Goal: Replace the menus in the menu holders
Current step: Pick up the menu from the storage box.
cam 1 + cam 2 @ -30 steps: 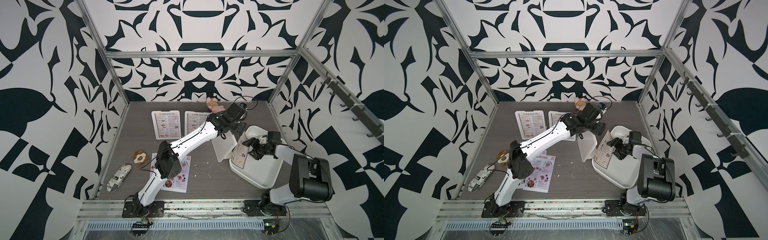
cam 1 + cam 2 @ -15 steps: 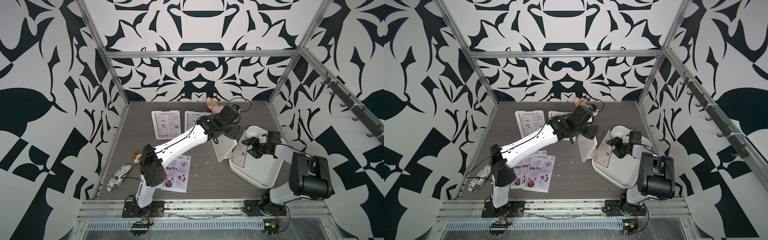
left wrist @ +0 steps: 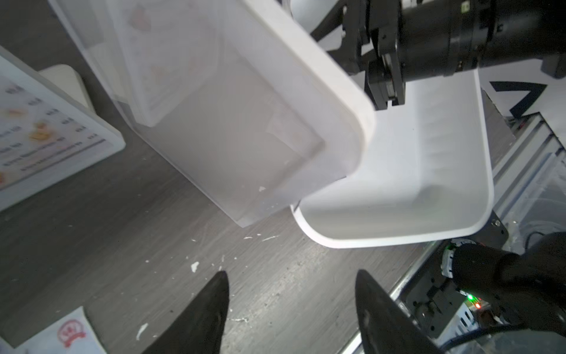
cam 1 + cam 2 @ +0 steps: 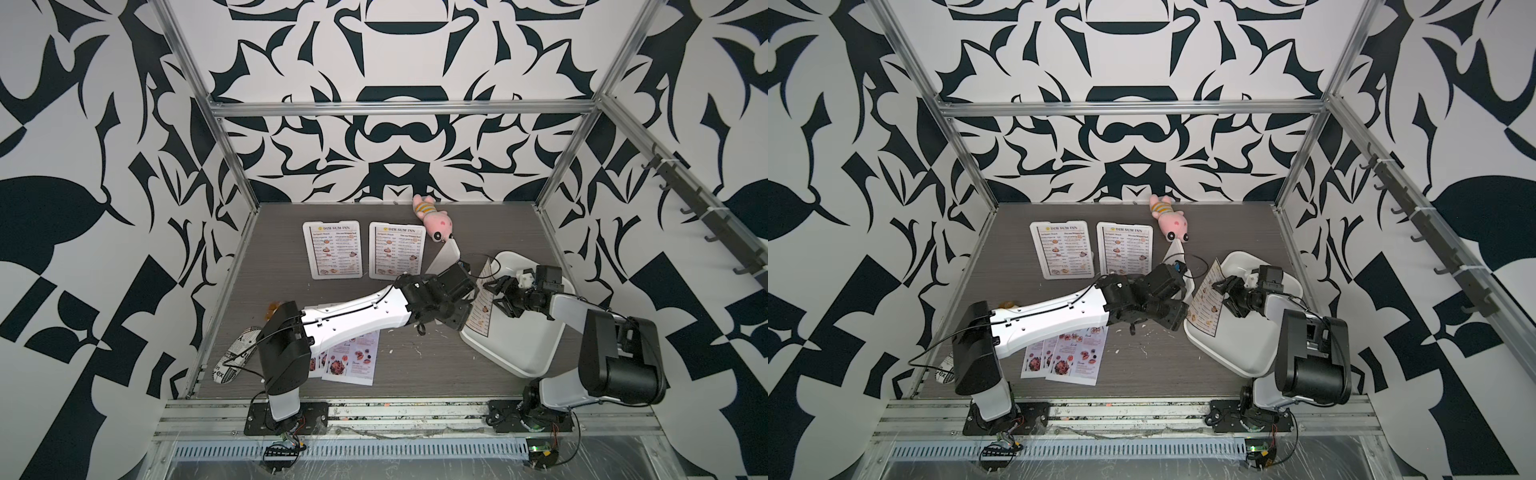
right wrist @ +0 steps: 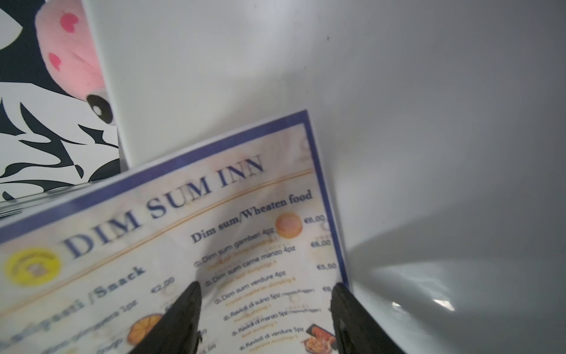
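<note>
Black fingers of the left hand (image 3: 291,272) stand wide apart above bare grey table (image 3: 92,245), with nothing between them and nothing touched. White crumbs (image 3: 194,266) lie on the wood just ahead of the tips. Opposite, the right hand (image 5: 266,284) is also spread, reaching over the white tray (image 4: 519,349) and facing the printed side of a loose DIM SUM INN sheet (image 5: 183,230). Its fingers frame the sheet's corner without pinching anything, and I cannot tell whether a tip touches the paper. The sheet stands on edge, tilted, at the tray's rim on the left arm's side, between the two hands. Just behind it the leaning menu holder (image 3: 245,107) rests at a slant with its lower corner on the table beside the tray rim, so the gap between left hand and tray is tight. Open table lies on the left arm's outer side and toward the back right. Near the front edge, pink SPECIAL MENU sheets (image 4: 1075,353) lie flat and overlapped, partly under the left arm, and a black-and-white printed slipper (image 4: 232,361) sits at the table's left border. Farther back, the left menu holder (image 4: 332,249) and the middle menu holder (image 4: 397,249), both showing DIM SUM INN menus, stand side by side. A pink plush toy (image 4: 432,216) lies by the back wall.
</note>
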Tool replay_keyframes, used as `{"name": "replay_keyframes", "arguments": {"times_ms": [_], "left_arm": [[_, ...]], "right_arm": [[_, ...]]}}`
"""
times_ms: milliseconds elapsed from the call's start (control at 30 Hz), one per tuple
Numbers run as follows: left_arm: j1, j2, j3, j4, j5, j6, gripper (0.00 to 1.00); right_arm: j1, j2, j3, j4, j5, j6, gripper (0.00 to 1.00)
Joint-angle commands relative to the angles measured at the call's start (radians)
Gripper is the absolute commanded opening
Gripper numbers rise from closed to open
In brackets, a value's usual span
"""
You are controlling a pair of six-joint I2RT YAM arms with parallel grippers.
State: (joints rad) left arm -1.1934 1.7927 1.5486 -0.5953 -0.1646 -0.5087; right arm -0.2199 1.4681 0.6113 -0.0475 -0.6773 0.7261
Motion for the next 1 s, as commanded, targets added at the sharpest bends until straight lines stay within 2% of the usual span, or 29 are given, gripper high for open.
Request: {"name": "replay_keyframes", "arguments": {"times_ms": [0, 133, 300, 467, 667, 833, 967], "left_arm": [[-0.023, 0.031, 0.001, 0.076, 0.019, -0.076, 0.65], [-0.062, 0.066, 0.037, 0.080, -0.034, -0.089, 0.61], [-0.069, 0.115, 0.089, 0.079, -0.092, -0.099, 0.57], [-0.095, 0.210, 0.262, 0.009, -0.203, -0.069, 0.63], [-0.089, 0.333, 0.466, -0.066, -0.274, -0.028, 0.66], [-0.065, 0.455, 0.626, -0.139, -0.290, -0.030, 0.69], [-0.048, 0.535, 0.695, -0.149, -0.293, -0.056, 0.71]], "right_arm": [[0.005, -0.020, 0.003, 0.011, -0.015, -0.022, 0.66], [0.005, -0.015, 0.004, 0.006, -0.012, -0.026, 0.66], [0.006, 0.003, 0.010, 0.002, -0.008, -0.033, 0.66], [0.006, 0.018, 0.008, 0.008, -0.002, -0.032, 0.66], [0.006, 0.034, 0.005, 0.012, 0.003, -0.033, 0.66], [0.005, 0.044, 0.005, 0.013, 0.011, -0.034, 0.66], [0.005, 0.046, 0.003, 0.011, 0.016, -0.039, 0.65]]}}
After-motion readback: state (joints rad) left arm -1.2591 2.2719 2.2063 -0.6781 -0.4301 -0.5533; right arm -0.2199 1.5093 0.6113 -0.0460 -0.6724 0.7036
